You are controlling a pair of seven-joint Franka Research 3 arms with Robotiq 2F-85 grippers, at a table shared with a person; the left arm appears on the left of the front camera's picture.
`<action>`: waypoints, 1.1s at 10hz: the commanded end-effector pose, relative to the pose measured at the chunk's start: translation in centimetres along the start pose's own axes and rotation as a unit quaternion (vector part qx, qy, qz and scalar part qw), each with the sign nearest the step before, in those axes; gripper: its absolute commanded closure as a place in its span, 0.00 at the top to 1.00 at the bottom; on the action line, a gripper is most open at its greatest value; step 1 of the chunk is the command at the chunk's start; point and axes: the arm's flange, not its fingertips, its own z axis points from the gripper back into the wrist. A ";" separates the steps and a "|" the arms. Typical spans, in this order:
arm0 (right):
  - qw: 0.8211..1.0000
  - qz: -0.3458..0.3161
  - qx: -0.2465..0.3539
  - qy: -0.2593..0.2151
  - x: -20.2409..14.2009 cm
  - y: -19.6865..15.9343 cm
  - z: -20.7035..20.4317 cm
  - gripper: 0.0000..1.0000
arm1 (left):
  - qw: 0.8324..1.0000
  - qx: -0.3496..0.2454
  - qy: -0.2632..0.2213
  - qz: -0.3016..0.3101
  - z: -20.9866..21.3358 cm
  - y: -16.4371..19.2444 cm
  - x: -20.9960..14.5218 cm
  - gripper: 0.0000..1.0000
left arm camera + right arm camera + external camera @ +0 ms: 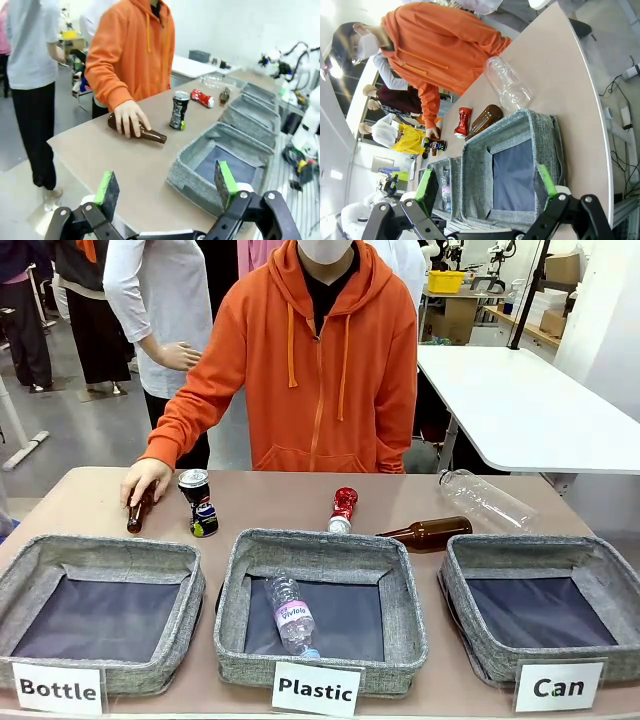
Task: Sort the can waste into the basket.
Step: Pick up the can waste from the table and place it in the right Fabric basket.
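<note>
**Both cans out on the desk, behind the baskets**

Nearest, spread wide and pinching nothing: left tool and right tool. Beyond, along the near edge of the desk, at the robot's right: square grey fabric basket labelled "Can", dark liner bare. Farther back: black Pepsi drink can upright toward the left, crushed red drink can lying mid-desk. Just beside the black one, a person's hand on a brown glass bottle.
</note>
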 end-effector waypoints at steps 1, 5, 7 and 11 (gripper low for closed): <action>1.000 0.013 0.011 -0.012 0.3 -0.1 -0.1 1.00 | 0.999 -0.003 -0.034 -0.012 -1.1 -0.4 0.3 1.00; 1.000 0.013 0.011 -0.012 0.3 -0.1 -0.1 1.00 | 0.998 -0.015 -0.015 -0.058 -4.7 -0.6 1.9 1.00; 1.000 0.013 0.011 -0.012 0.3 -0.1 -0.1 1.00 | 0.996 -0.029 0.036 -0.075 -9.1 -0.7 3.6 1.00; 1.000 0.013 0.011 -0.012 0.3 -0.1 -0.1 1.00 | 0.991 -0.081 -0.095 -0.046 0.8 3.4 0.5 1.00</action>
